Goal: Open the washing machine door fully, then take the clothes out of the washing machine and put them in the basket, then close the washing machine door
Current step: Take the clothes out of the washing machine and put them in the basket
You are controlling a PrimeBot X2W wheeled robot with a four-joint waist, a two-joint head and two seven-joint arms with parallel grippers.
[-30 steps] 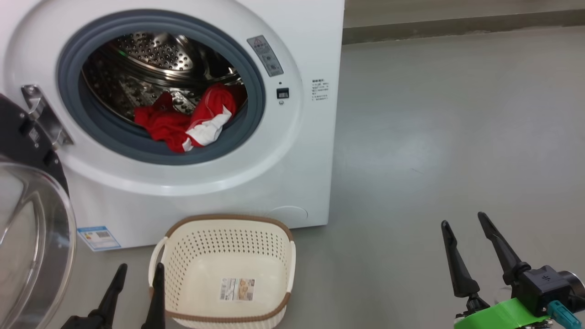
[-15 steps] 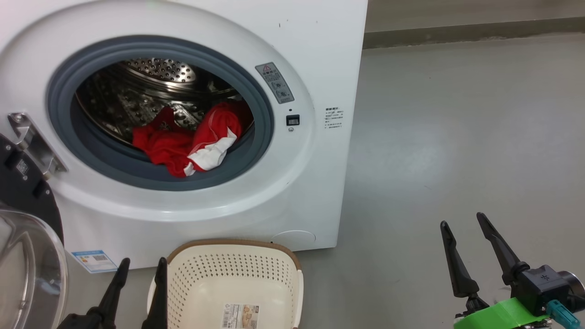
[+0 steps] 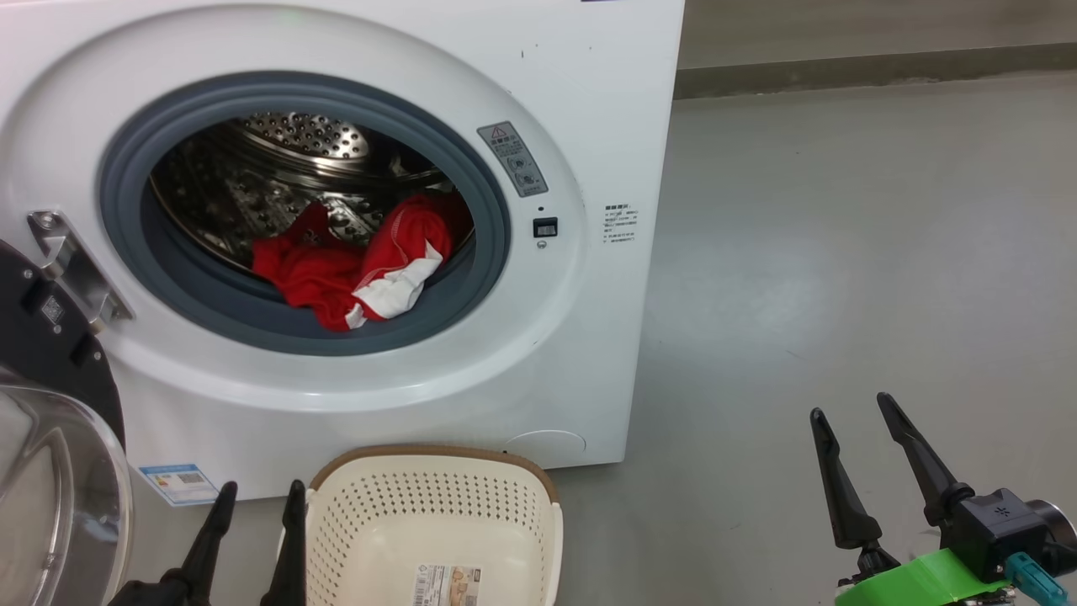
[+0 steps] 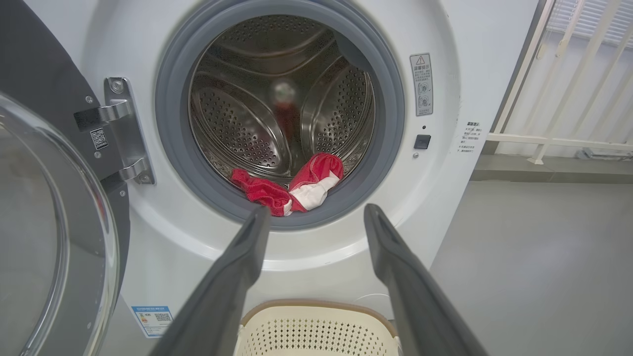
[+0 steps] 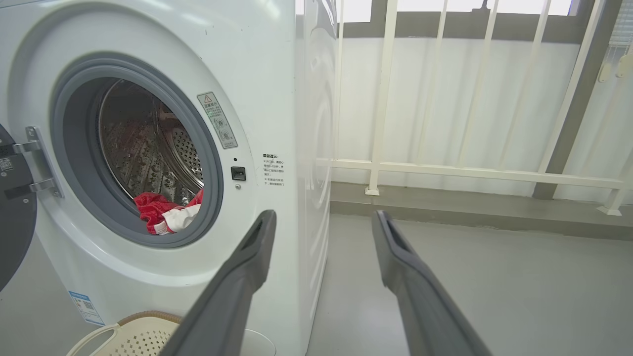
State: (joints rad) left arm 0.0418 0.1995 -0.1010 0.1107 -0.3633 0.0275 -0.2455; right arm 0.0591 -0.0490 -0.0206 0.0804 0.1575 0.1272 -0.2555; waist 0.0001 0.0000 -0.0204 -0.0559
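Note:
The white washing machine (image 3: 589,101) stands before me with its door (image 3: 50,471) swung wide to the left on its hinge, the glass bowl facing out. The red and white clothes (image 3: 336,278) lie bunched at the drum's front lip, also seen as clothes (image 4: 267,190) in the left wrist view. The cream basket (image 3: 437,513) sits on the floor under the opening, with just a sticker inside. My left gripper (image 3: 261,488) is open, low beside the basket's left rim. My right gripper (image 3: 850,406) is open, off to the right over bare floor.
Grey floor (image 3: 841,252) stretches right of the machine to a low ledge. A white railing (image 5: 470,170) runs along the wall behind. The open door's black rim (image 4: 44,64) and metal hinge (image 4: 121,128) stand at the left of the opening.
My base has moved, so machine and basket sit lower and further right in the picture. Both grippers keep their places and stay open. The clothes lie as before.

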